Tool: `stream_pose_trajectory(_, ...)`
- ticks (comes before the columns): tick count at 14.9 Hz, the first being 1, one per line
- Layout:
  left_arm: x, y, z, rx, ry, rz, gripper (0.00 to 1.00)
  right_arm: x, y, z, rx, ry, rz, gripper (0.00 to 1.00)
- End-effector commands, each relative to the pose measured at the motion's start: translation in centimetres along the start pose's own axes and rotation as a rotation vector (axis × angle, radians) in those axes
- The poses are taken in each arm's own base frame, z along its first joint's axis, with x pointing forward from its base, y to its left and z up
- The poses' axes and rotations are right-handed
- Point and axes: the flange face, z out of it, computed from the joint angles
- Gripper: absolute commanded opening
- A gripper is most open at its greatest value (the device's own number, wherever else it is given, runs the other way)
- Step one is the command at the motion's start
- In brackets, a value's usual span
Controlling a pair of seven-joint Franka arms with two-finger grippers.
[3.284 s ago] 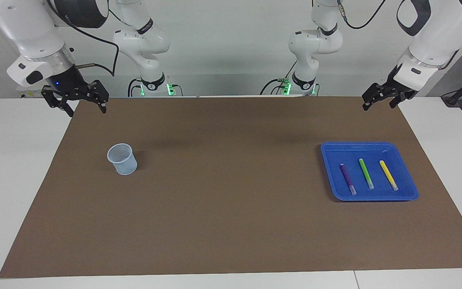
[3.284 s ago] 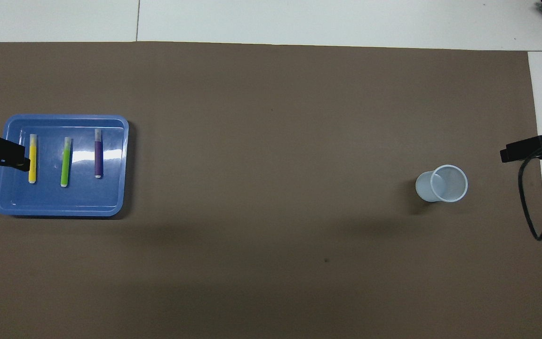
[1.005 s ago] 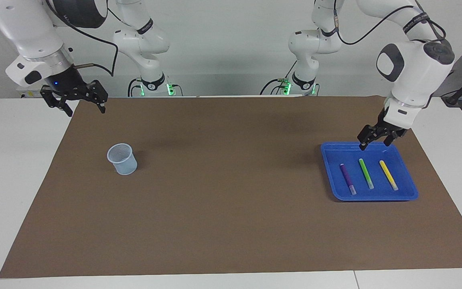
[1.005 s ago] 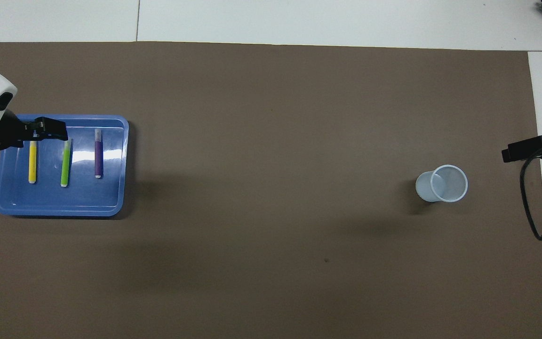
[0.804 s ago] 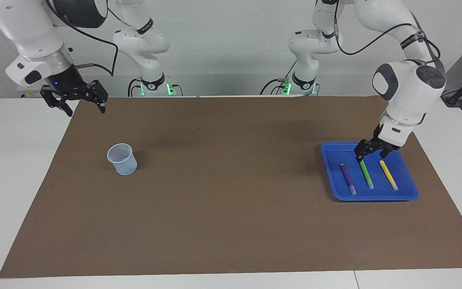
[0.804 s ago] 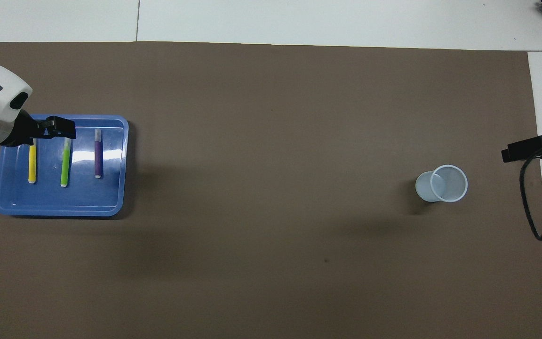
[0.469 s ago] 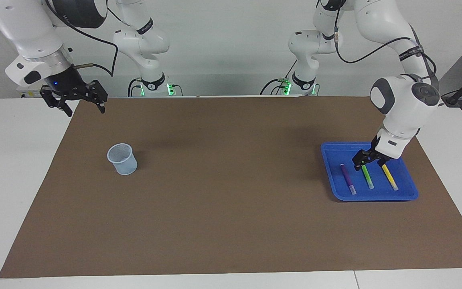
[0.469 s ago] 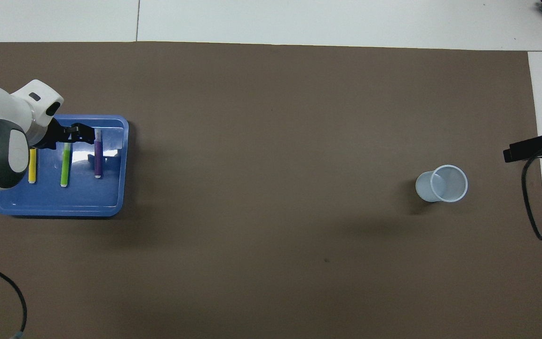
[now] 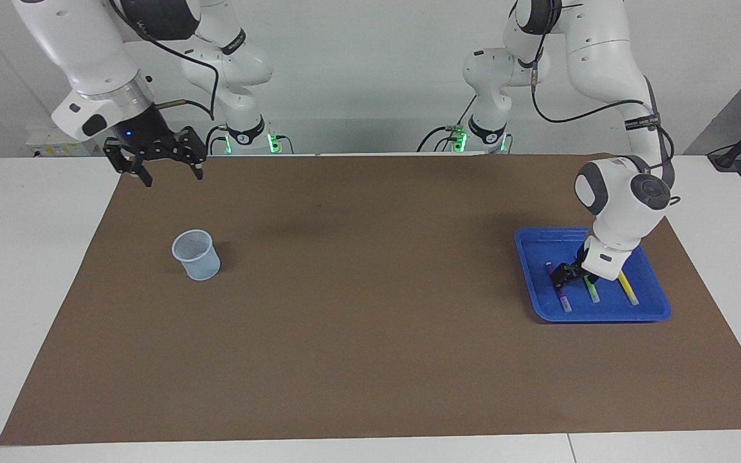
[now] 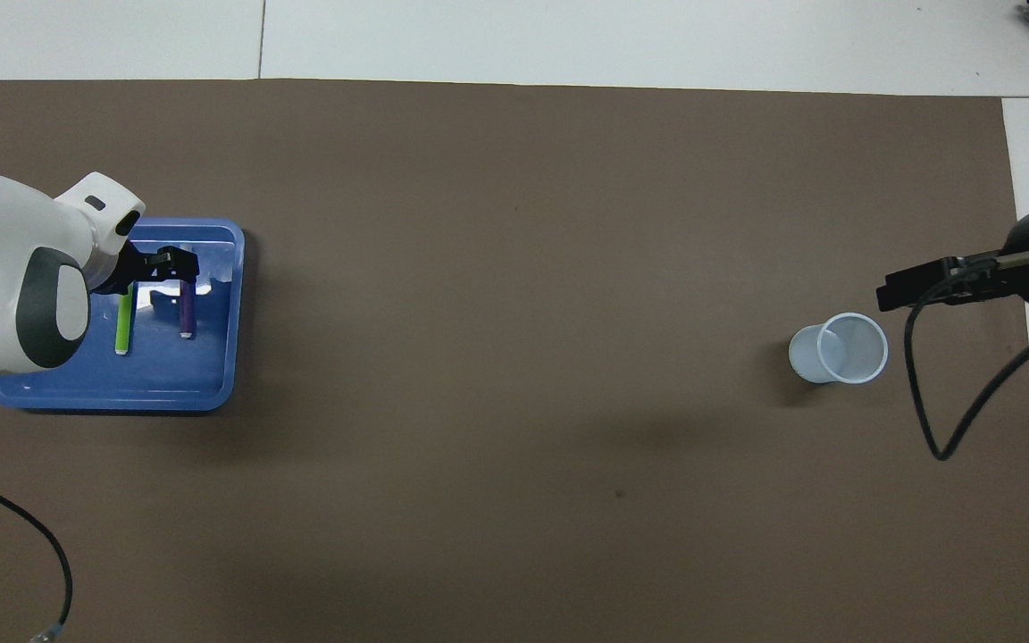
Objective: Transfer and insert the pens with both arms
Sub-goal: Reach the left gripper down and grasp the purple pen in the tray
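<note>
Purple pen lies in the blue tray beside the green pen — light, stiff, slippery; grasp mid-barrel. Left gripper hangs spread over it, empty; right gripper — spread, empty — moves toward the cup.

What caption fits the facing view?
Left gripper open over purple pen in blue tray; right gripper approaches, plastic cup empty.
</note>
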Motion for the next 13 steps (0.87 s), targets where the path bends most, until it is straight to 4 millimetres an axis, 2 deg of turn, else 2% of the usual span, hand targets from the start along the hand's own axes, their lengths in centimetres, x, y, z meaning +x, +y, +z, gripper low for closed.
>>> stream_pose_trajectory(1,-1.1,1.0,0.9,-0.003,0.021,-0.046,0.91,-0.9,-2.5,0.5,0.083,-0.02,0.05,1.0)
stream_pose_trajectory(3,-2.0,1.4,2.1,-0.007,0.046,-0.039,0.8,-1.0,-3.2,0.7,0.133,-0.03,0.067,1.0)
stream_pose_trajectory(4,-2.3,1.3,2.5,-0.007,0.05,-0.039,0.7,-1.0,-4.3,1.1,0.16,-0.036,0.056,1.0)
stream_pose_trajectory(5,-2.4,1.3,2.4,-0.007,0.046,-0.041,0.51,-1.0,-5.0,1.4,0.167,-0.04,0.054,1.0)
stream_pose_trajectory(8,-2.4,1.3,2.3,-0.003,0.023,-0.041,0.07,-0.9,-7.1,2.0,0.17,-0.055,0.033,1.0)
stream_pose_trajectory(9,-2.5,1.3,2.4,-0.003,0.02,-0.041,0.0,-0.9,-7.4,2.1,0.186,-0.057,0.034,1.0)
stream_pose_trajectory(13,-2.2,1.4,1.8,0.001,-0.01,-0.042,0.0,-1.1,-7.8,2.0,0.224,-0.069,0.033,1.0)
